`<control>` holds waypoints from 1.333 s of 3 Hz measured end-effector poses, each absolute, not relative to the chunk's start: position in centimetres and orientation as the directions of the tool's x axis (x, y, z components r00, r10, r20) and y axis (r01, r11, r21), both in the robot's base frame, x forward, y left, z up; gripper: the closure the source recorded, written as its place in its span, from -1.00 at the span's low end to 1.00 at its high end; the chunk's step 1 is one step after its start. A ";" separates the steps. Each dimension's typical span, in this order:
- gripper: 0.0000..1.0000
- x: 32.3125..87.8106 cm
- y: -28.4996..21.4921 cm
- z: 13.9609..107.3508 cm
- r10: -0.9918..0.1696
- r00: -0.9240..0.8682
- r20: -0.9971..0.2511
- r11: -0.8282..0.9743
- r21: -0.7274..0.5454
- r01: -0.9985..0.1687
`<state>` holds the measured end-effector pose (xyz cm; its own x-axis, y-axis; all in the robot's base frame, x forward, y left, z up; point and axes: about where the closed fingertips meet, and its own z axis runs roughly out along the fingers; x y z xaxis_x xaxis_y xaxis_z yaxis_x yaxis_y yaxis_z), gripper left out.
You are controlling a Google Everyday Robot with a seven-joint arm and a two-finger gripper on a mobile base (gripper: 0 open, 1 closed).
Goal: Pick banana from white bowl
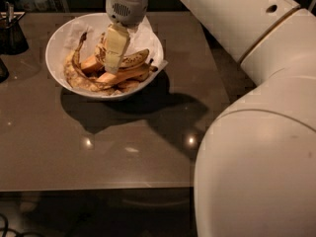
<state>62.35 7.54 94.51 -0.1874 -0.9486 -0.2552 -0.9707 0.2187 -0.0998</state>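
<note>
The white bowl (55, 46) stands at the back left of the brown table, lined with crumpled white paper (148, 33). Several bananas lie in it. The speckled banana (135, 59) lies curved on top at the right. Smoother yellow-orange bananas (121, 76) lie under and beside it. My gripper (115, 51) reaches straight down into the middle of the bowl from the white wrist (126, 4). Its tip is among the bananas, just left of the speckled one and partly hiding its left end.
A small dark container (11, 32) stands at the table's back left, beside the bowl. My large white arm (256, 132) fills the right side and hides that part of the table. The table's front edge (98, 187) runs across the lower part of the view.
</note>
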 end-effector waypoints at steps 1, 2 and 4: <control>-0.68 62.3 7.7 94.0 -0.949 -0.191 -0.252 0.220 -0.091 -0.971; -0.60 62.3 7.8 93.5 -0.952 -0.189 -0.242 0.215 -0.086 -0.973; -0.50 62.9 8.4 92.9 -0.959 -0.179 -0.219 0.202 -0.087 -0.976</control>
<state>62.86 8.41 92.93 -0.1792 -0.9591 -0.2192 -0.9755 0.2021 -0.0868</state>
